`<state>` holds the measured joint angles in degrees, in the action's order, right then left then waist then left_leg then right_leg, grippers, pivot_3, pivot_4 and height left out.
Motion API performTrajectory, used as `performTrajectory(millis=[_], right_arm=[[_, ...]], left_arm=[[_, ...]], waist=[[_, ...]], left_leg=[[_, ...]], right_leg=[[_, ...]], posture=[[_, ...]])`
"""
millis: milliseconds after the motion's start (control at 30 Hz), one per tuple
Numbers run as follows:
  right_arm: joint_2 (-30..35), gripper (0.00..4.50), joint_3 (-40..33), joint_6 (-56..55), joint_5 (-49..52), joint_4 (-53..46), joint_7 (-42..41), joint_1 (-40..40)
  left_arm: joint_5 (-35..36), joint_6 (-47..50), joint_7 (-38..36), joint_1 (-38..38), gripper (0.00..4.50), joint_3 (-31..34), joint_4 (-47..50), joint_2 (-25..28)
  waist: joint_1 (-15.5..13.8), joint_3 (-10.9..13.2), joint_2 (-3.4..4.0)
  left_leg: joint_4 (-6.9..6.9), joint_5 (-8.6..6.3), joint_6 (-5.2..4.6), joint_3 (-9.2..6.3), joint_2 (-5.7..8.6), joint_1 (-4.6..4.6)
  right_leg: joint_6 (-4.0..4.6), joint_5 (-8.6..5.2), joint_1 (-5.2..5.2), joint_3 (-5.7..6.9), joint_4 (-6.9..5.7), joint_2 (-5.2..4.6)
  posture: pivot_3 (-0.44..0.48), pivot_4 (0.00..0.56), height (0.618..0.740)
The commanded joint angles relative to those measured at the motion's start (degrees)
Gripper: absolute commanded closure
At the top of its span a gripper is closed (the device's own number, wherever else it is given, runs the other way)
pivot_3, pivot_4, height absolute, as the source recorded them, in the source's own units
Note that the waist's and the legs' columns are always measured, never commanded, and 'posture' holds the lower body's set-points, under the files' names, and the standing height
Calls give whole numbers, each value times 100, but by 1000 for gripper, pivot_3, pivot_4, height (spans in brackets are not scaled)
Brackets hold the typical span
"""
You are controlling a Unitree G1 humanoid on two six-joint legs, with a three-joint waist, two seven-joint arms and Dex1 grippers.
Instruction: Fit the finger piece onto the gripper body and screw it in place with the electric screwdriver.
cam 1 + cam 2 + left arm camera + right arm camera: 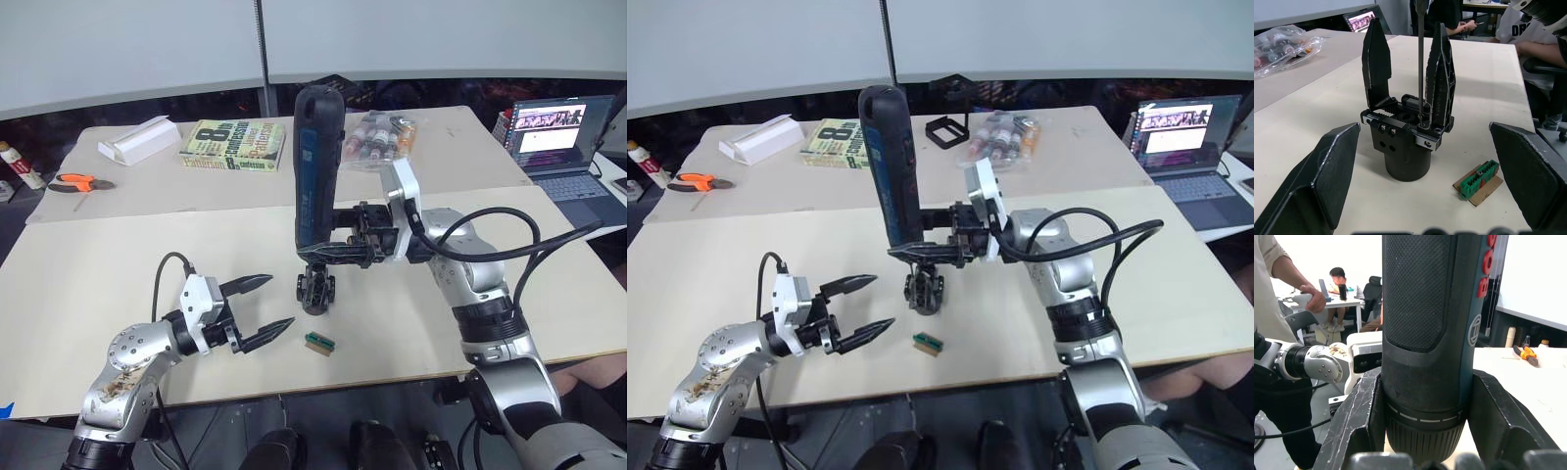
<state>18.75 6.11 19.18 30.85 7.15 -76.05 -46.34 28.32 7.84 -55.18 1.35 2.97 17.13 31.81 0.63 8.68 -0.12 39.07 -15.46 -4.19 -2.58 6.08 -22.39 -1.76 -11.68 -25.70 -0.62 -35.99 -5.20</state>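
Screwdriver [315, 166] upright over the middle of the pale surface [118, 264], clamped near its lower end by the right hand [338, 247], whose fingers press on either side of the barrel; the right wrist view confirms both fingers tight against the ribbed collar. Thin metal bit runs straight down into the top of the gripper body [1406, 147], which stands on its round base directly beneath the tool. Two black pointed fingers rise from that body; the bit passes just beside the finger piece [1441, 78] and meets the body at that piece's foot, seen in the left wrist view. Left hand [263, 305] hovers low over the surface near the body, apart from it, fingers spread wide and holding nothing. Small green block [319, 343] lies flat on the surface just beside the body, between it and the near edge. Far side of the surface: book [235, 144], white box [139, 138], orange-handled pliers [76, 182], clear bag of small bottles [377, 138]. Laptop [560, 137] open on a separate desk to the right. Person seated in the background of the right wrist view.
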Motion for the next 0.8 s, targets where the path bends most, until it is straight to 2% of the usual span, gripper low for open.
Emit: performTrajectory(millis=[33, 167, 367, 800], right_arm=[[36, 2566, -89, -117, 75, -251, -29, -57], [11, 2566, -85, -101, 61, -243, -34, -66], [-28, 2566, -78, -102, 55, -212, -19, -108], [-6, 2566, -72, -52, 64, -293, 4, -116]], left_arm=[[-8, -118, -6, -17, 0, 1, 204, -1], [-130, -144, 28, 87, 0, -74, 82, -17], [-857, -226, 145, 441, 0, -515, -552, -4], [-1454, -411, 262, 1380, 0, -1108, -1946, -631]], waist=[[0, 0, 0], [-2, 0, 0], [2, 0, 0], [5, -1, -1]], left_leg=[[0, 0, 0, 0, 0, 0], [0, 0, 0, 0, 0, 0], [0, 1, 1, 0, 1, 0], [4, 3, 3, 2, 3, -8]], right_leg=[[0, 0, 0, 0, 0, 0], [0, 0, 0, 0, 0, 0], [0, 0, 0, 1, -3, 0], [0, 0, -12, 3, -11, 0]], posture=[[0, 150, 740], [0, 150, 740], [0, 150, 740], [0, 150, 740]])
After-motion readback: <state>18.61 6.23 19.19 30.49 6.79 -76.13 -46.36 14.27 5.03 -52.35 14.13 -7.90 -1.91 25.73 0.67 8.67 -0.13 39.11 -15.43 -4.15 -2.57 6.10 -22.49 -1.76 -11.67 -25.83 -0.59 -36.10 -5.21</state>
